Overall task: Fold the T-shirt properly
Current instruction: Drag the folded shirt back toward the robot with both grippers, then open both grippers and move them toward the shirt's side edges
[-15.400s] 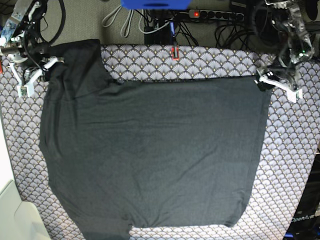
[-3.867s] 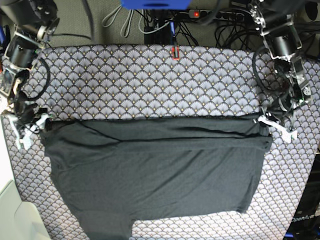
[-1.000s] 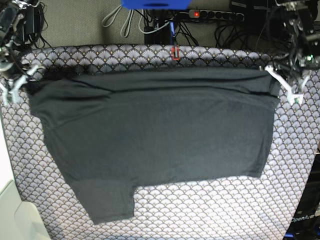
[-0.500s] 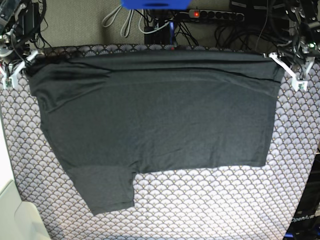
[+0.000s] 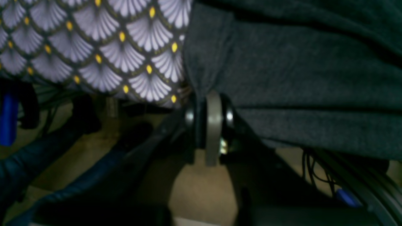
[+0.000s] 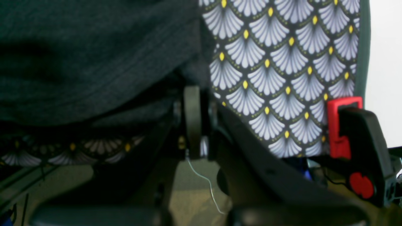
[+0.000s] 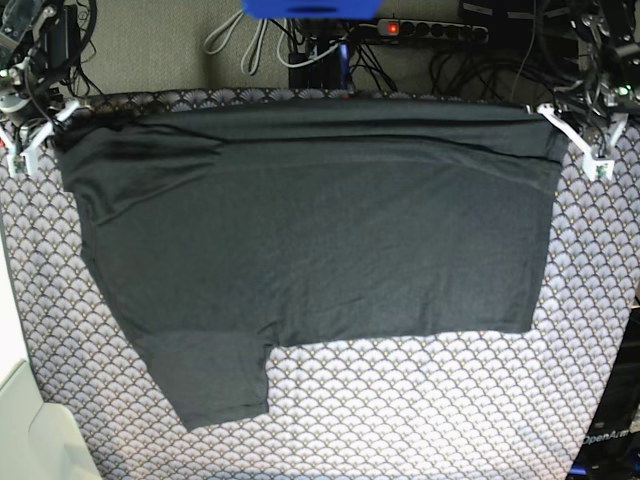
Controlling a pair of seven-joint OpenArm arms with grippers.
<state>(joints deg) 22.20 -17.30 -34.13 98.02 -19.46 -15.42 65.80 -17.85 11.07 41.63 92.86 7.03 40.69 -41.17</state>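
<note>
In the base view the T-shirt lies spread over the table, which wears a fan-patterned cloth; the shirt's upper edge runs along the table's 12 o'clock side and one sleeve hangs down toward 7 o'clock. The left end effector sits at the shirt's 2 o'clock corner and the right end effector at its 10 o'clock corner — each right at the fabric's top edge. A power strip with a lit red switch lies on the floor beyond the table, among cables. In the left wrist view the left end effector has its jaws drawn together, clamped on a pinch of the T-shirt, with the patterned cloth at 10 o'clock. In the right wrist view the right end effector is likewise closed on the T-shirt — dark fabric fills 10 o'clock, and a red clamp grips the table edge at 3 o'clock.
</note>
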